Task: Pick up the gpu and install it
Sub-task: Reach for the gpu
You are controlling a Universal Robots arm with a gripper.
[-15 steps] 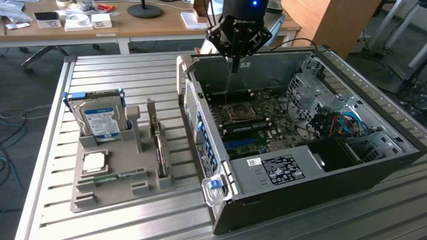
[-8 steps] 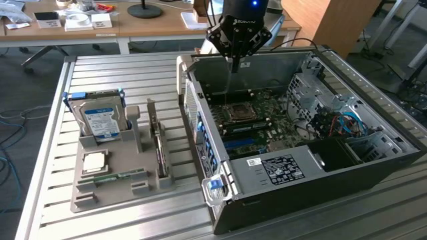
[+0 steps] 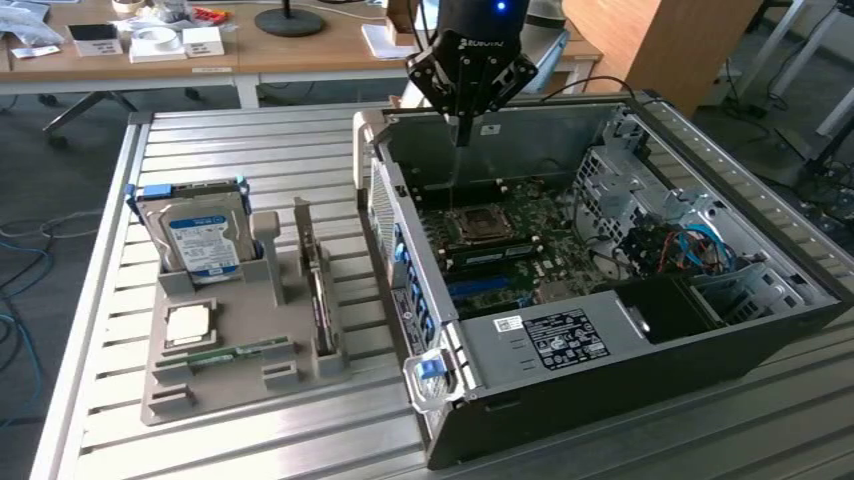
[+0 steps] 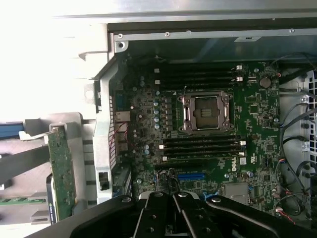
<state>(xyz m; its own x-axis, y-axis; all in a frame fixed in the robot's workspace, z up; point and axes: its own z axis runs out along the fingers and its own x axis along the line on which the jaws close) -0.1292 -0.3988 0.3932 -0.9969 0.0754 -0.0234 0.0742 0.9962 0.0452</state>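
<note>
Green-boarded and thin, the gpu (image 3: 315, 295) stands on its long edge in a slot of the grey holder (image 3: 200, 398) on the slatted metal counter (image 3: 240, 150). It is outside the open computer case (image 3: 747, 330), at the exterior view's left of it. In the wrist view the gpu (image 4: 62, 168) shows edge-on beyond the case's side wall. It is well apart from the end effector (image 3: 462, 130), which hangs over the far part of the case, above the motherboard (image 3: 534, 240) and its processor socket (image 4: 205, 111). The arm's black wrist points straight down. The end effector (image 4: 173, 208) has its fingers pressed together to a narrow tip, holding nothing and touching nothing. A hard drive (image 3: 207, 235) stands in the same holder, further to the exterior view's left.
</note>
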